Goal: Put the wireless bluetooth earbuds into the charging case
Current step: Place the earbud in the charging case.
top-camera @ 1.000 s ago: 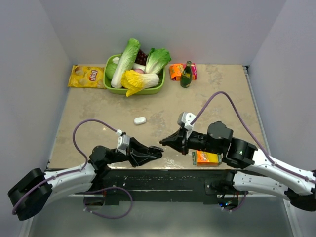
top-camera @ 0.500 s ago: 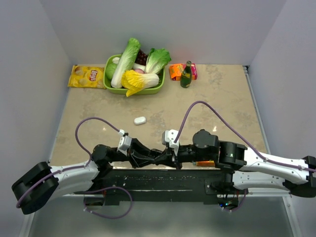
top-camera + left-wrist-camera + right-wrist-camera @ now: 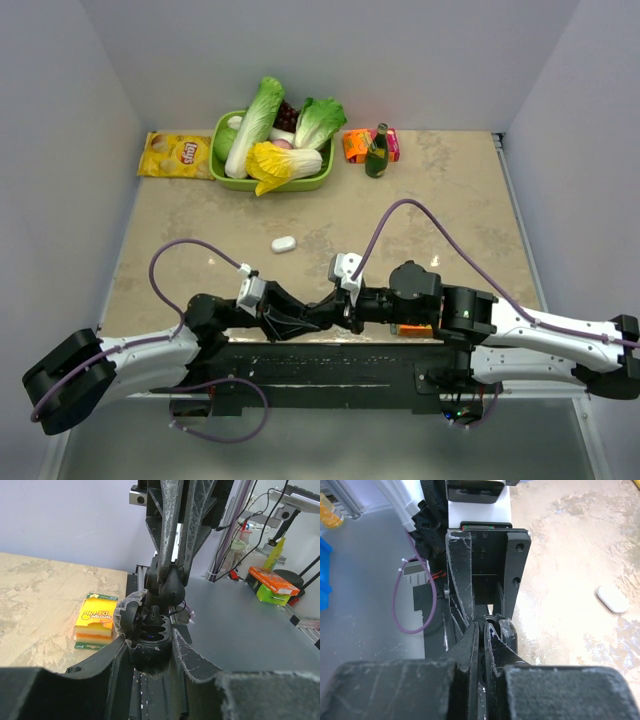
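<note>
- The left gripper [image 3: 150, 652] was clamped on the black charging case [image 3: 150, 632]. It held the case by its two sides, high above the near edge of the table [image 3: 450, 220].
- The lid [image 3: 126, 616] of this case stood open, tipped to the left in the left wrist view. The dark sockets inside faced up.
- The right gripper [image 3: 172, 572] came down from above, and its fingers were together on a black earbud [image 3: 170, 587].
- This earbud hung just over the open case, very near the sockets. Whether it touched them, I could not tell.
- A white case [image 3: 284, 243] lay closed on the table, well apart from both grippers.
- A pack of sponges [image 3: 95, 620] lay near the table edge, partly under the right arm in the top view.
- At the far side stood a green basket [image 3: 318, 183] with vegetables, a yellow chips bag [image 3: 175, 155] and a small bottle [image 3: 377, 150].
</note>
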`<action>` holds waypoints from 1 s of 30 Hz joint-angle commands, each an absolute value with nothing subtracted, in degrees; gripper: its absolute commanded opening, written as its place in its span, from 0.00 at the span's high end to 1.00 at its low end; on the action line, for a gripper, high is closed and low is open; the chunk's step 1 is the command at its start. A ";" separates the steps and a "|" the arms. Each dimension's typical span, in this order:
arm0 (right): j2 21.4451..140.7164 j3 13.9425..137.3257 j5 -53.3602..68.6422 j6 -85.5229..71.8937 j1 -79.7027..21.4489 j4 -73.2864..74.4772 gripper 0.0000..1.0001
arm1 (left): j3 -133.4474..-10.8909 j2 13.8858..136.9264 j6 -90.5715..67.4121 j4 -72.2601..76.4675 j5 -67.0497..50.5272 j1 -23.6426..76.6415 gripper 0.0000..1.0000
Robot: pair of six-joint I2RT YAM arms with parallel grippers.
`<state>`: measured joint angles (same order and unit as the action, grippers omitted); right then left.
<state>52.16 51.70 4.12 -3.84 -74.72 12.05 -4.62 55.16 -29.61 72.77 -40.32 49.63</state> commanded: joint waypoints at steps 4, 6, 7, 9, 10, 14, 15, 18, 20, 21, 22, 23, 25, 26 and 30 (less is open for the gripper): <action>53.09 51.07 2.55 -3.87 -74.97 9.49 1.00 | -6.15 54.76 -29.62 77.70 -39.73 50.62 1.00; 53.09 50.98 2.46 -3.78 -75.06 9.58 1.00 | -6.24 54.49 -29.62 77.69 -39.73 50.62 1.00; 53.17 50.80 2.37 -3.78 -74.97 9.75 1.00 | -6.33 54.41 -29.62 77.61 -39.64 50.62 1.00; 53.09 50.63 1.94 -3.78 -74.97 9.84 1.00 | -6.42 54.23 -29.44 77.26 -39.38 50.63 1.00; 53.17 50.45 1.85 -3.87 -74.97 10.19 1.00 | -6.50 54.23 -29.27 77.08 -39.38 50.71 1.00; 53.17 49.92 1.50 -3.87 -74.97 10.28 1.00 | -6.50 53.88 -29.09 76.73 -39.02 50.71 1.00; 53.26 49.92 1.23 -3.87 -74.97 10.37 1.00 | -6.50 53.79 -29.09 76.73 -39.02 50.71 1.00; 53.44 49.83 0.79 -3.78 -74.97 10.72 1.00 | -6.50 53.61 -29.00 76.47 -38.67 50.80 1.00; 53.44 49.75 0.79 -3.78 -75.06 10.81 1.00 | -6.59 53.61 -28.92 76.38 -38.58 50.80 1.00; 53.44 49.75 0.70 -3.78 -75.06 10.81 1.00 | -6.68 53.53 -28.92 76.38 -38.58 50.80 1.00; 53.44 49.75 0.70 -3.87 -75.15 10.90 1.00 | -6.77 53.61 -28.92 76.38 -38.58 50.80 1.00; 53.61 49.75 0.62 -3.78 -75.15 10.99 1.00 | -6.77 53.70 -28.92 76.38 -38.32 50.80 1.00; 54.05 50.01 0.70 -3.87 -75.41 11.34 1.00 | -6.86 53.61 -28.83 76.29 -38.32 50.89 1.00; 54.31 50.01 0.70 -3.87 -75.50 11.42 1.00 | -6.86 53.61 -28.83 76.29 -38.15 50.89 1.00; 55.37 50.36 1.05 -4.04 -75.94 11.86 1.00 | -6.86 53.61 -28.74 76.20 -37.97 50.89 1.00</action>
